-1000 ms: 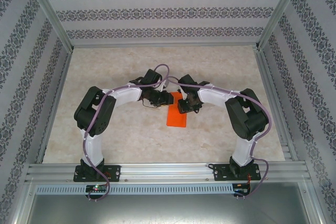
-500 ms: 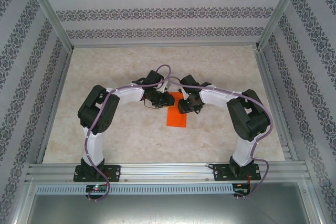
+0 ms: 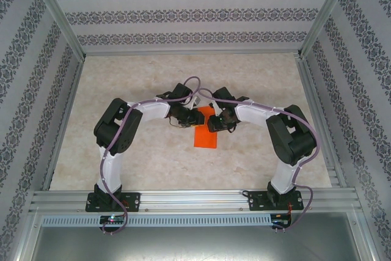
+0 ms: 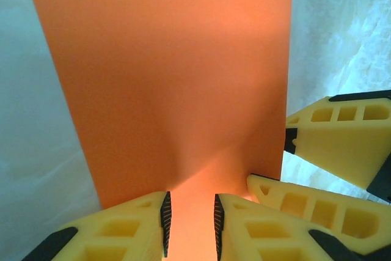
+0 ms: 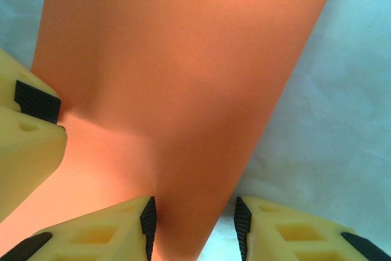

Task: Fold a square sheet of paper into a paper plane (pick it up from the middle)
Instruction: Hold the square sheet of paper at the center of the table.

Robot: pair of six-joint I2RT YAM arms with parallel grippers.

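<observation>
1. The orange-red paper sheet (image 3: 206, 137) was seen as a narrow rectangle in the middle of the pale marbled counter (image 3: 140, 84). Its long axis ran away from the bases, and its far end lay under both tools, equally near.
2. The left tool (image 4: 192, 215) was slightly open, astride a soft raised bulge. No pinch could be confirmed.
3. The right tool (image 5: 194, 218) gaped wider over the right edge.
4. Thin matt paper and ribbed black pads (image 5: 148, 215) were noted.
</observation>
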